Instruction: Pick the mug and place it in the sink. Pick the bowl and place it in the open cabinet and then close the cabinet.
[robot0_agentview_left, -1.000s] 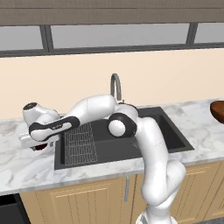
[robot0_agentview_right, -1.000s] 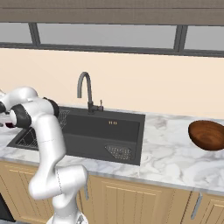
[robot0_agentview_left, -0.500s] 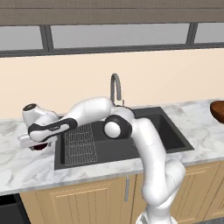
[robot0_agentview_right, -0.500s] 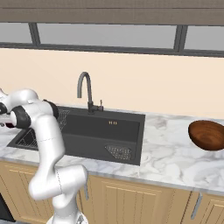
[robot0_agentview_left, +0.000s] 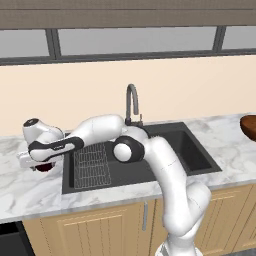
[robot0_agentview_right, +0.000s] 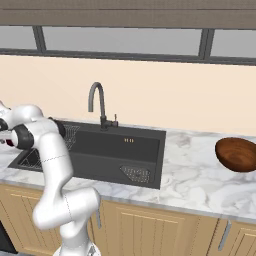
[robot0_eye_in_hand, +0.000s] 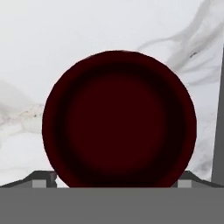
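Observation:
The dark red mug (robot0_agentview_left: 45, 167) stands on the marble counter just left of the sink (robot0_agentview_left: 170, 150), seen also as the mug (robot0_agentview_right: 6, 143) at the picture's left edge. My gripper (robot0_agentview_left: 43, 164) hangs straight over it, open. In the hand view the mug (robot0_eye_in_hand: 119, 118) is seen from above, and the gripper (robot0_eye_in_hand: 113, 180) has a fingertip (robot0_eye_in_hand: 43, 180) on either side of its rim, apart from it. The brown bowl (robot0_agentview_right: 237, 154) rests on the counter far right of the sink (robot0_agentview_right: 120, 150), with the bowl (robot0_agentview_left: 248, 125) cut by the frame edge. The cabinet is out of view.
A dark gooseneck faucet (robot0_agentview_left: 131, 102) rises behind the basin. A wire rack (robot0_agentview_left: 92, 162) lies in the sink's left part. My arm stretches low across the sink. Tan lower cabinets (robot0_agentview_right: 165, 225) run under the counter.
The hand has eased slightly left over the mug. Its jaws stay open and the mug and the bowl have not moved.

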